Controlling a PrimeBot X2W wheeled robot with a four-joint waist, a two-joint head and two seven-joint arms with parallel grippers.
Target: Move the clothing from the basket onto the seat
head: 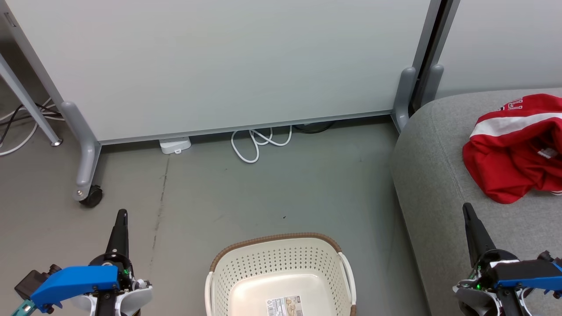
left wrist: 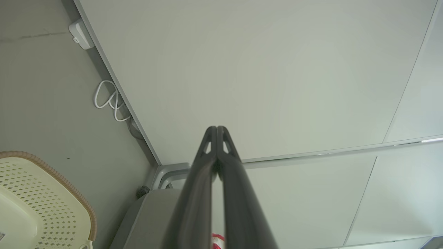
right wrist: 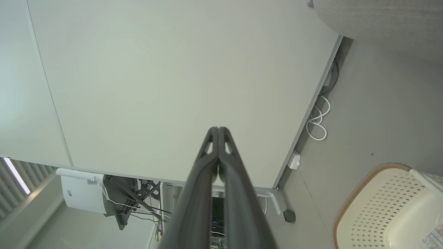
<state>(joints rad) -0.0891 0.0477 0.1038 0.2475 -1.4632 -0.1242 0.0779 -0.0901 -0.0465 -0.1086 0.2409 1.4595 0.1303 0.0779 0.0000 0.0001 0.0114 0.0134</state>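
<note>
- The clothing (head: pixel 511 151) lies bunched on the seat (head: pixel 432 175) at the head view's right edge: red fabric, with a broad white stripe and part of some lettering showing (how many garments make up the heap cannot be told).
- The basket (head: pixel 274 239) stands on the floor (head: pixel 263 197) just left of the seat, and a printed label (head: pixel 284 305) shows on its bottom.
- The left end effector (head: pixel 121 217) is clenched, its two dark fingers pressed together tip to tip, and hangs over the floor left of the basket.
- The right end effector (head: pixel 468 213) is likewise clenched, over the seat's near part, apart from the clothing.
- A white cable (head: pixel 259 142) lies coiled at the foot of the pale partition (head: pixel 219 66).
</note>
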